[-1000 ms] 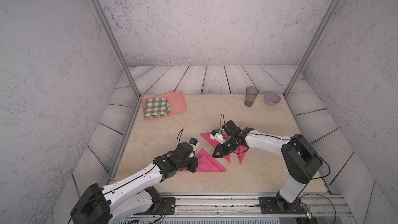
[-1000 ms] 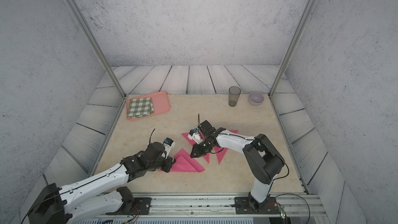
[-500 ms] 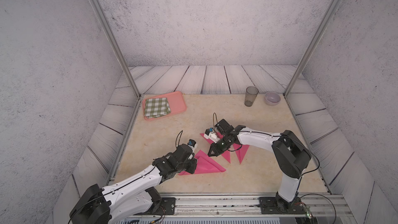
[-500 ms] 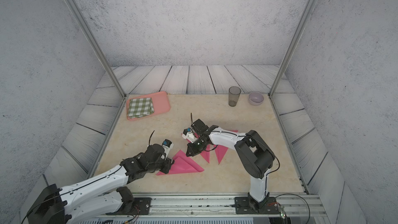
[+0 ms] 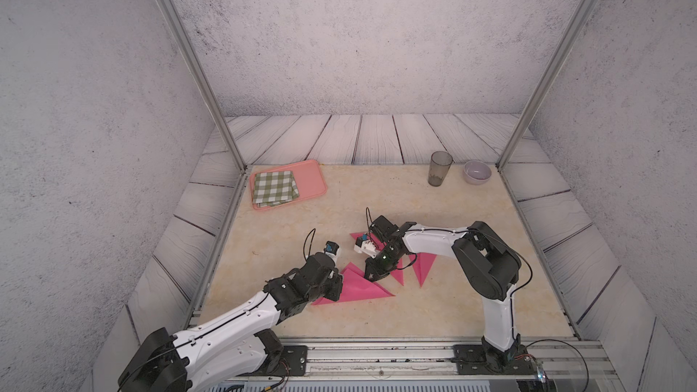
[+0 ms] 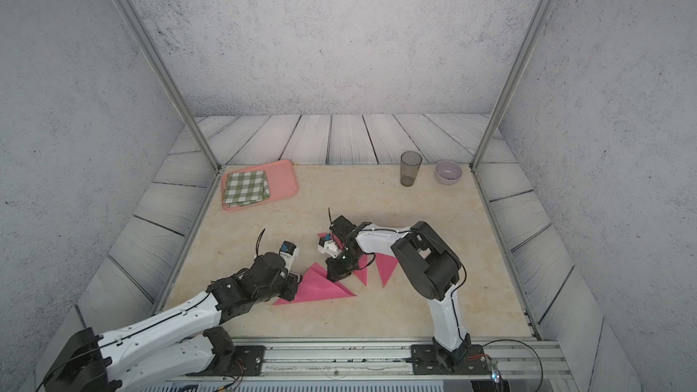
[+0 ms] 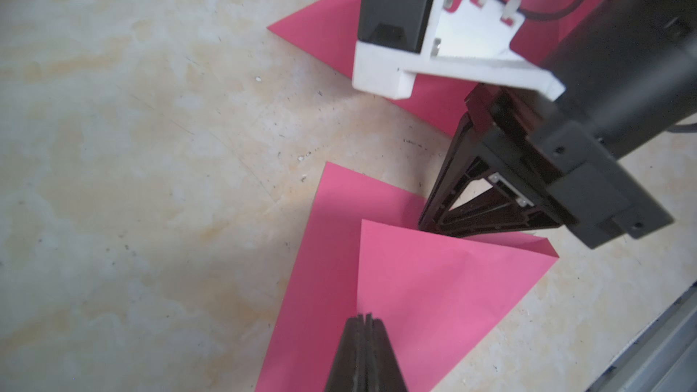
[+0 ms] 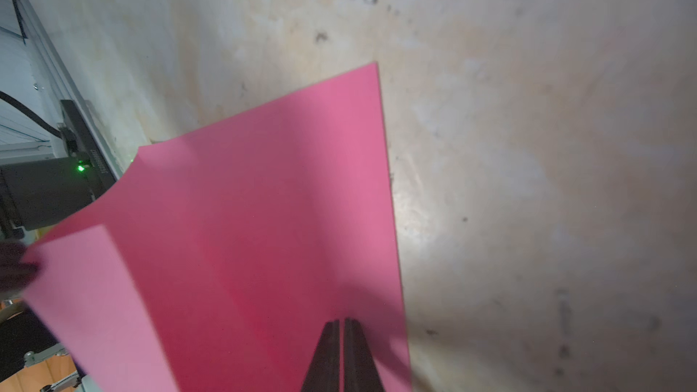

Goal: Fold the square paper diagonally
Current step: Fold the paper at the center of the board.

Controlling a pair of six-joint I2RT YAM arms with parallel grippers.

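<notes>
Logged a beige marbled tabletop (image 5: pixel 377 197). Found at its far left a pink tray (image 5: pixel 313 179) bearing a folded green checked cloth (image 5: pixel 274 188). Found near front centre the pink square paper (image 5: pixel 362 288), partly folded into a triangle, upper flap not lying flat. Noted folded pink triangles (image 5: pixel 424 267) just beyond. Saw left gripper (image 7: pixel 365 316) clenched, tips holding the flap raised; right gripper (image 8: pixel 341 321) clenched too, tips at the paper's far edge. Listed grey tumbler (image 5: pixel 439 168) beside lilac bowl (image 5: pixel 477 173), far right

The white-shelled left arm (image 5: pixel 241 316) and right arm (image 5: pixel 433 241) are carrying black joint housings (image 5: pixel 486 262) and black cables (image 5: pixel 307 237); a green light (image 5: pixel 384 257) is glowing near the black triangular right gripper (image 7: pixel 424 222).
</notes>
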